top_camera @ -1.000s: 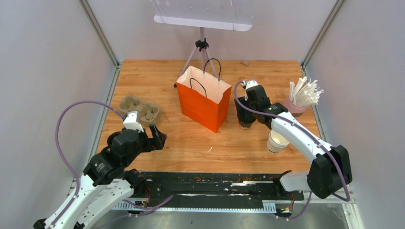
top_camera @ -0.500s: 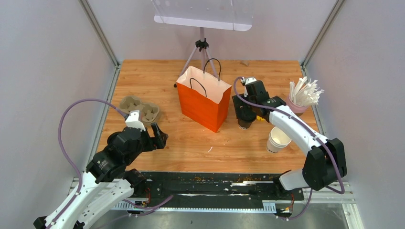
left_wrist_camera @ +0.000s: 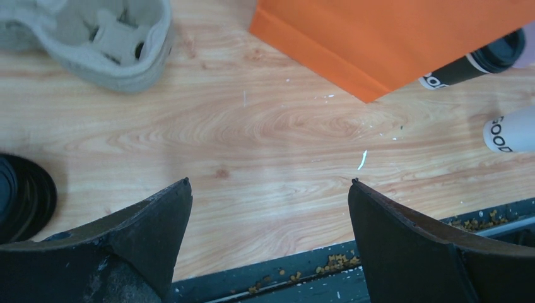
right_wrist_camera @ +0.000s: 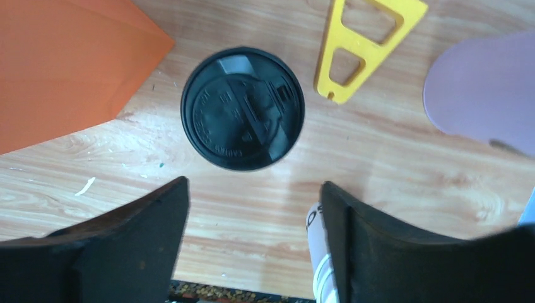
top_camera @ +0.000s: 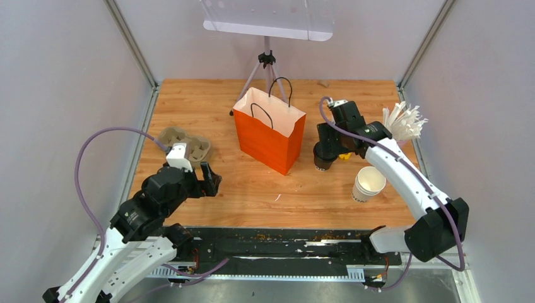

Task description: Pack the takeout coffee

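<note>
Evidently the right gripper hangs released, jaws spread on nothing, with the takeout coffee cup ahead of its fingertips rather than between them; the cup stands upright on the wooden table just beside the orange paper bag, probably set close so that the lift into the bag's open mouth is short. The lid is round, glossy moulded black plastic with a raised rim; the bag is matte, crisply folded paper; the left gripper hovers wide open over bare grained wood near the rough pulp tray, seemingly waiting.
</note>
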`<state>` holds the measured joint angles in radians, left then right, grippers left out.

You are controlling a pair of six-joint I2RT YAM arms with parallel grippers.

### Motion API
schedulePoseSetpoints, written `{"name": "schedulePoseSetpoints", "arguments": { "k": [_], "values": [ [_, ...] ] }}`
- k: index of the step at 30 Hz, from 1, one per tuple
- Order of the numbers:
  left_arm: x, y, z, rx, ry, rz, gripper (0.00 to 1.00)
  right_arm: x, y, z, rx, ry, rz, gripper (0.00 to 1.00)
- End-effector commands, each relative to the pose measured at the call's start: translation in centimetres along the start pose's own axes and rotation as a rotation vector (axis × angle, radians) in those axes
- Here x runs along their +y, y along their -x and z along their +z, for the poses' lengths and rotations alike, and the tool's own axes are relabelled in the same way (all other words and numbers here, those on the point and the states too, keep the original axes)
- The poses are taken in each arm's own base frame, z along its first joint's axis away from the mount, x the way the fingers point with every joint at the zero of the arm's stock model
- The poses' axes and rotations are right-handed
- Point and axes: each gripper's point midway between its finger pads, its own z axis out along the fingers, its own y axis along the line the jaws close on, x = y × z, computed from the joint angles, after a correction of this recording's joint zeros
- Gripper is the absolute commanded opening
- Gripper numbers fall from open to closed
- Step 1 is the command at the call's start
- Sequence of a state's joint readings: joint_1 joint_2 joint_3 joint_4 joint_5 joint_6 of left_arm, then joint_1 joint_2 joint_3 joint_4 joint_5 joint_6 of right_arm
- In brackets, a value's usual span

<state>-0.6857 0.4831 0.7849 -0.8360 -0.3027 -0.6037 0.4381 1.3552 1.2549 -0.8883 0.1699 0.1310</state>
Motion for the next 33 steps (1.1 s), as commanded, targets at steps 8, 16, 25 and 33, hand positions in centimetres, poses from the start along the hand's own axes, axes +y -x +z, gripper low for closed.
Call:
{"name": "schedulePoseSetpoints", "arguments": {
  "k": [8,16,25,33],
  "values": [
    [-1.1,2.9,-1.8,-0.169,-0.131,0.161,1.0,-5.8,-4.1,-5.5,0.019,-0.155,0.147,0.6],
    [-0.6,3.0,-2.1,-0.178,-0.108,0.148,1.0,-6.2,-6.8,-4.2,0.065,-0.126,0.202,0.46],
    [-0.5,3.0,-2.1,-0.181,-0.105,0.144,1.0,-6.8,-7.7,-3.3,0.117,-0.162,0.239,0.38],
    [-0.3,3.0,-2.2,-0.186,-0.101,0.142,1.0,-6.6,-8.4,-3.2,0.138,-0.158,0.292,0.35]
  ]
}}
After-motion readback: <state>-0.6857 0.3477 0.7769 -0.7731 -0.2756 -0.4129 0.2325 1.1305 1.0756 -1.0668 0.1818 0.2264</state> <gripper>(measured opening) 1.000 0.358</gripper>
